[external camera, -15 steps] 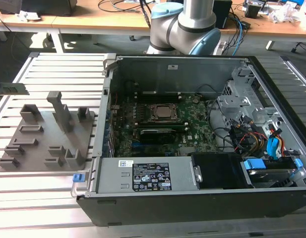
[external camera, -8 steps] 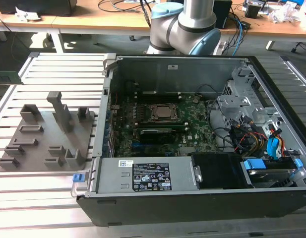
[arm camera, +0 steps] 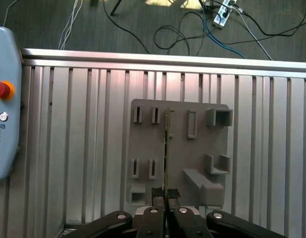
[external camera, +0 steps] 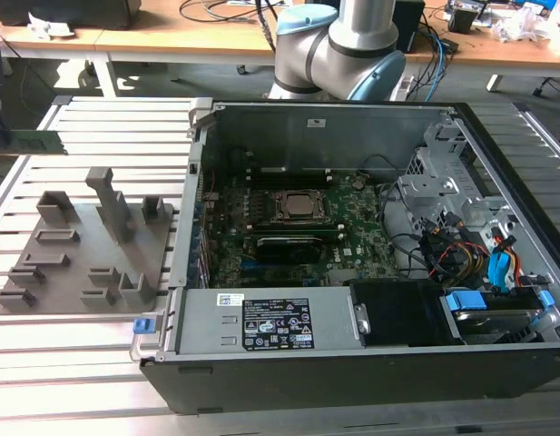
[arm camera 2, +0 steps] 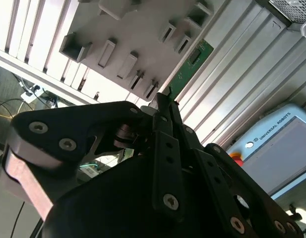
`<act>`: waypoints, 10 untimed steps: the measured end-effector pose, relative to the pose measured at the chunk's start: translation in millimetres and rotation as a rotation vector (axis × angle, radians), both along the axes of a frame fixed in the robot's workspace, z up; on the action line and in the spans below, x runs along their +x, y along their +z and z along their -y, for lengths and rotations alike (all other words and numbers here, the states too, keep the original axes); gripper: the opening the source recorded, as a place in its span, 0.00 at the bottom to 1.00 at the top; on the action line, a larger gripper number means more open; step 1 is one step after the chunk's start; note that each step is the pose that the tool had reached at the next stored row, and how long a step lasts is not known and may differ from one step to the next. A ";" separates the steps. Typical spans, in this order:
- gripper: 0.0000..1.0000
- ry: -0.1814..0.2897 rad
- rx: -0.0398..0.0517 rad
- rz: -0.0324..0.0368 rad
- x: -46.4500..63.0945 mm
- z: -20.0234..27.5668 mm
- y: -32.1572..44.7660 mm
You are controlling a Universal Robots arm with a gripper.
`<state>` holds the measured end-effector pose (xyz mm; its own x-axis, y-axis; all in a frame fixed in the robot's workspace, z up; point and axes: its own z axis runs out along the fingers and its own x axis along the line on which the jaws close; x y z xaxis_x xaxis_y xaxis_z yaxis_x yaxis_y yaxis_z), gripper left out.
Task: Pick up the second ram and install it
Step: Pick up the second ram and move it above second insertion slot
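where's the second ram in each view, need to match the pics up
Exterior view: the second ram is a green strip at the exterior view's left edge, beyond the grey tray.
Second wrist view: the second ram sticks out of the pincer, across the grey tray's edge.
First wrist view: edge-on, the second ram is a thin line running out from the pincer, in front of the grey tray.
Shared landmark: the grey tray.

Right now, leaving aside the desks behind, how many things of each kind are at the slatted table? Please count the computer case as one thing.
Green ram stick, clamped in the gripper: 1
Grey holder tray: 1
Open computer case: 1
Teach pendant, at the table's edge: 1
Total: 4
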<state>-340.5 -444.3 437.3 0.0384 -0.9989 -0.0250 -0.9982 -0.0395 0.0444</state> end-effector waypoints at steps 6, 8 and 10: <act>0.14 0.000 -0.0001 0.0000 22.2 0.0 0.0; 0.14 0.000 0.0000 0.0000 32.3 0.0 0.0; 0.14 0.000 0.0001 0.0000 38.6 0.0 0.0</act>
<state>-301.9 -444.2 437.3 0.0384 -0.9989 -0.0251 -0.9982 -0.0395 0.0443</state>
